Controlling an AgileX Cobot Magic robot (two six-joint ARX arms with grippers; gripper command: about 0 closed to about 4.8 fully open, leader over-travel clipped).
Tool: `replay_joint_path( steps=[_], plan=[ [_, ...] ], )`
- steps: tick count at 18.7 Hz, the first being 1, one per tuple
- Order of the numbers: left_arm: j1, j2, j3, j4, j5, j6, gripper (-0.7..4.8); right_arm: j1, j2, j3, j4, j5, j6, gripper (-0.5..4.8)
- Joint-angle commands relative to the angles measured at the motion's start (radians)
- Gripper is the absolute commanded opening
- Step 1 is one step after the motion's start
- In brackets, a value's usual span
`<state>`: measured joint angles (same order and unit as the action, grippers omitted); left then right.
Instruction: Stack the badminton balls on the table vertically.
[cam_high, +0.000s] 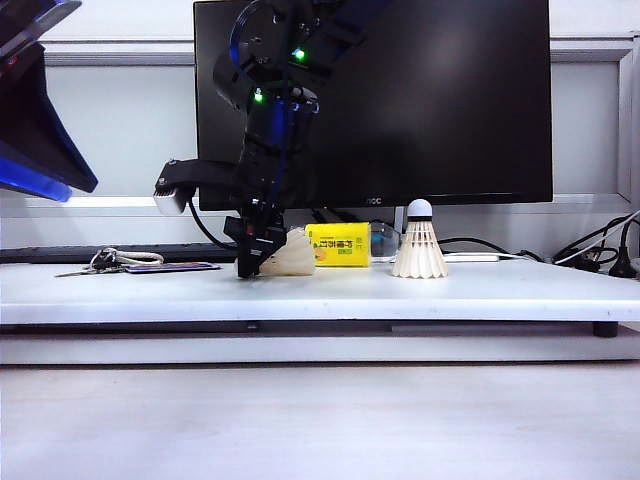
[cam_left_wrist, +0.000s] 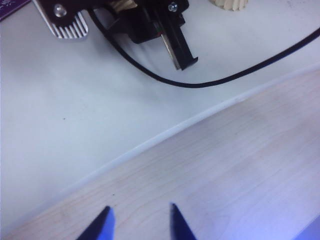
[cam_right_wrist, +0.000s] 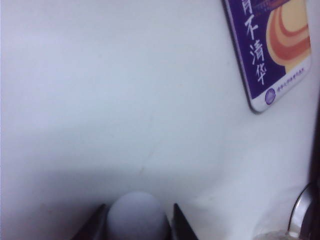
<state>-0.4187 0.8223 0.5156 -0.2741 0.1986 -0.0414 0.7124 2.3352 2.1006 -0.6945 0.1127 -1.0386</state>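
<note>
One badminton ball (cam_high: 292, 256) lies on its side on the white table (cam_high: 320, 290), left of the middle. My right gripper (cam_high: 255, 262) reaches down to it from above, and its two dark fingers sit close on either side of the rounded white cork tip (cam_right_wrist: 137, 216), shut on it. The other badminton ball (cam_high: 419, 246) stands upright further right, cork tip up; its skirt edge (cam_left_wrist: 227, 4) shows in the left wrist view. My left gripper (cam_left_wrist: 139, 212) hangs open and empty over the wooden surface in front of the table edge, its arm (cam_high: 40, 150) at the far left.
A yellow-labelled bottle (cam_high: 338, 244) lies between the two balls. Keys (cam_high: 110, 260) and a purple card (cam_high: 170, 267) lie at the table's left. A black monitor (cam_high: 400, 100) stands behind. Cables (cam_high: 590, 250) trail at the right. A black cable (cam_left_wrist: 200, 82) hangs from the right arm.
</note>
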Motion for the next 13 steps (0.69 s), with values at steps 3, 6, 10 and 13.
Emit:
replay_joint_path(
  steps=[3,6,10,13],
  plan=[
    [0.0,-0.001,0.006,0.01,0.004,0.004,1.54,0.0,0.003,0.084,-0.027,-0.003,0.047,1.44],
    [0.0,-0.001,0.006,0.01,0.004,0.004,1.54,-0.004,0.003,0.143,-0.027,0.002,0.077,1.44],
    [-0.001,-0.001,0.006,0.011,0.004,0.003,1.54,-0.048,0.002,0.277,-0.039,-0.107,0.378,1.44],
    [-0.001,-0.001,0.006,0.011,0.005,0.0,1.54,-0.11,0.001,0.386,-0.047,-0.29,0.579,1.44]
  ],
)
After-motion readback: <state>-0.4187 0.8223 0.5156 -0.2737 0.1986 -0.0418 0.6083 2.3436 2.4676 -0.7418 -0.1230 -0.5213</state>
